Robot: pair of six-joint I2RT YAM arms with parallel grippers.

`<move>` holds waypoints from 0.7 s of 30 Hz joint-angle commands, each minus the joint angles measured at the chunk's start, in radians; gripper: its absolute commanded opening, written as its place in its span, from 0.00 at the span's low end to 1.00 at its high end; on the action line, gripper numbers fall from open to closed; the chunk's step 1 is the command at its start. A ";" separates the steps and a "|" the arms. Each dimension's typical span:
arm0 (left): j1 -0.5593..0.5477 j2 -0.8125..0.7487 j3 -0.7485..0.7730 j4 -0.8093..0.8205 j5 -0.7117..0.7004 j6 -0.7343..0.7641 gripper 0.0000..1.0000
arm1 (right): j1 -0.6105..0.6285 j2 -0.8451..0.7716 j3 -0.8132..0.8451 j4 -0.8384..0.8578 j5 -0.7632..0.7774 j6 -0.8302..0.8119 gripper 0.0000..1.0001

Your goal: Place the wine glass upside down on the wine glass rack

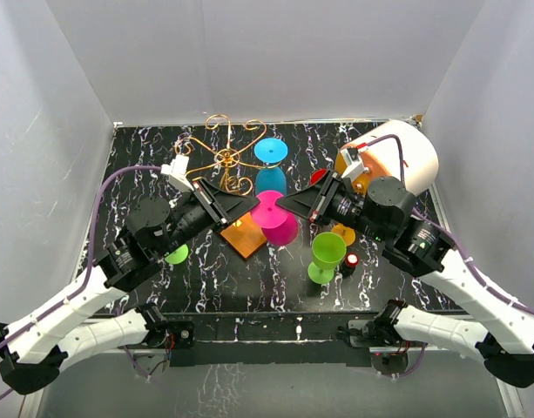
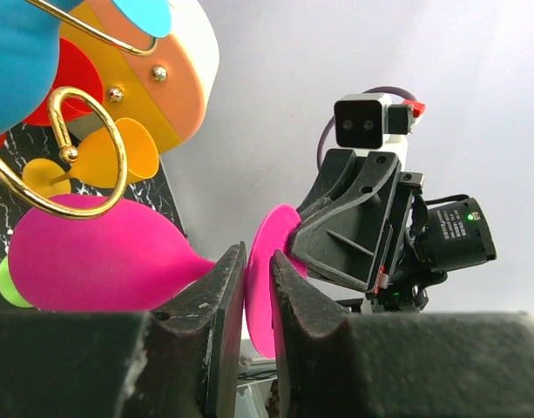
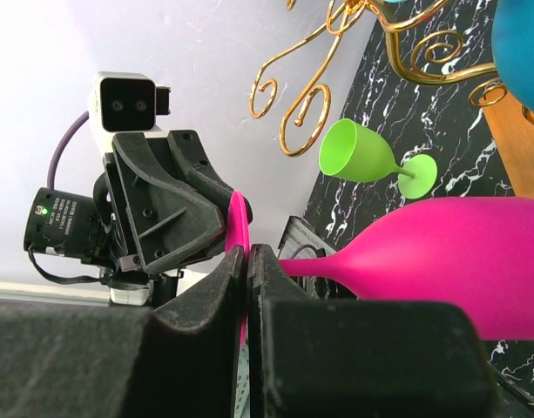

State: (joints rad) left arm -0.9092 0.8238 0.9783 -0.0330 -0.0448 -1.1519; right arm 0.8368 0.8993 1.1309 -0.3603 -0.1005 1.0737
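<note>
Looks like a pass of the glass (image 1: 275, 219) from one arm to the other, close to the rack (image 1: 227, 159). To do it well, hold tight with one gripper until sure of the other's grip. Then open the spare fingers slowly and pull straight back. No twisting, no tugging, or risk a slip. After that, pick a free curl on the rack, away from the blue glass (image 1: 271, 178) on it. Slide the stem (image 3: 310, 264) in sideways. Lower gently to rest the foot on the wire. Go slow near the blue glass to avoid a bump.

Find the glass up in the air between the two arms, just beside the rack on its right, near the orange base (image 1: 243, 237). Not touching the table, as far as can be seen.

See the left gripper (image 2: 258, 254), fingers pressed on both faces of the foot (image 2: 273, 231), pinching it by the look of it. See the right gripper (image 3: 247, 252), squeezed almost flat, nipping the rim of the same foot from the other side.

Pointing bowl down and foot up, so upside down. Running about up and down along the stem. Leaning a little, with the bowl (image 1: 288, 233) a bit nearer the arms than the foot. Hard to tell how big the lean is. Best to hold that foot flat and level on the way to the curl.
</note>
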 commanded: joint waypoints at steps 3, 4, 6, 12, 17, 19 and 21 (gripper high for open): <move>-0.004 0.010 0.057 -0.035 -0.010 -0.009 0.18 | 0.001 0.002 0.001 0.099 0.024 -0.041 0.00; -0.004 0.015 0.058 -0.036 -0.007 -0.009 0.19 | 0.001 0.001 0.001 0.105 0.025 -0.045 0.00; -0.004 0.026 0.060 -0.035 0.002 -0.007 0.22 | 0.001 -0.003 0.000 0.115 0.027 -0.051 0.00; -0.004 0.059 0.066 0.011 0.060 0.009 0.22 | 0.001 -0.008 -0.001 0.125 0.028 -0.049 0.00; -0.004 0.069 0.082 0.012 0.069 0.027 0.04 | 0.001 -0.008 -0.007 0.109 0.047 -0.049 0.00; -0.004 0.071 0.095 -0.005 0.054 0.036 0.00 | 0.001 -0.011 -0.015 0.105 0.060 -0.047 0.00; -0.004 0.074 0.119 -0.040 0.030 0.038 0.00 | 0.001 -0.015 -0.018 0.099 0.081 -0.043 0.00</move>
State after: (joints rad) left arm -0.9089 0.8951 1.0351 -0.0380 -0.0078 -1.1461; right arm 0.8341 0.9043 1.1149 -0.3092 -0.0616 1.0389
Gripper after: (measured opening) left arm 0.029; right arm 0.027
